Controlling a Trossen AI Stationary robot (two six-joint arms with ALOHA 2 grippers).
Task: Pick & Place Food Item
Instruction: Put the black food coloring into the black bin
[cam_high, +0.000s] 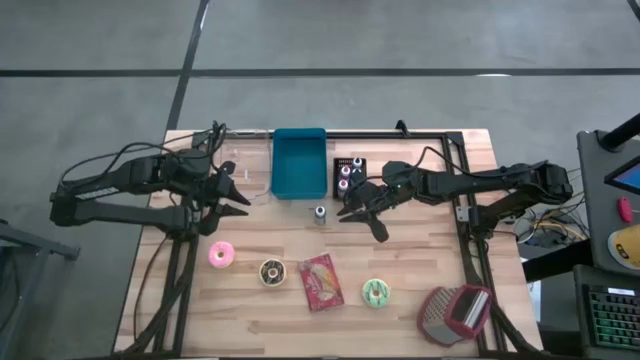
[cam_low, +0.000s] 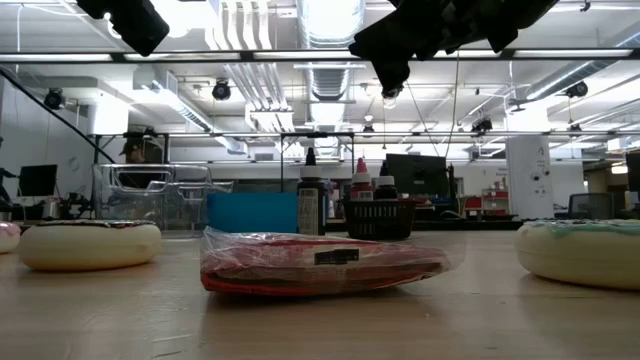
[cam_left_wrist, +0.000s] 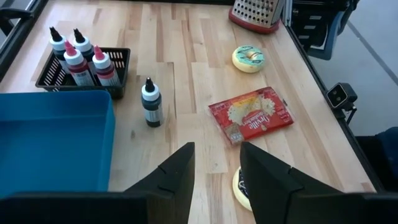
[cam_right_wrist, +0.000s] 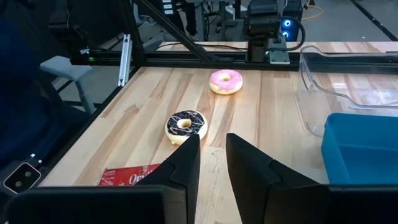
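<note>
Several food items lie flat on the wooden table's near half: a pink donut (cam_high: 220, 254), a chocolate donut (cam_high: 271, 271), a red snack packet (cam_high: 320, 281) and a green-iced donut (cam_high: 376, 292). The left wrist view shows the packet (cam_left_wrist: 252, 116) and the green-iced donut (cam_left_wrist: 248, 58). The right wrist view shows the chocolate donut (cam_right_wrist: 186, 126) and the pink donut (cam_right_wrist: 226, 81). My left gripper (cam_high: 238, 196) hangs open above the table's left middle, its fingers (cam_left_wrist: 183, 165) with nothing between them. My right gripper (cam_high: 347, 211) hangs above the centre, narrowly open and empty (cam_right_wrist: 212, 138).
A blue bin (cam_high: 298, 162) stands at the far middle, with a clear container (cam_high: 246, 166) on its left and a black basket of bottles (cam_high: 349, 175) on its right. A lone bottle (cam_high: 320, 214) stands near the centre. A grater (cam_high: 455, 310) lies at the near right corner.
</note>
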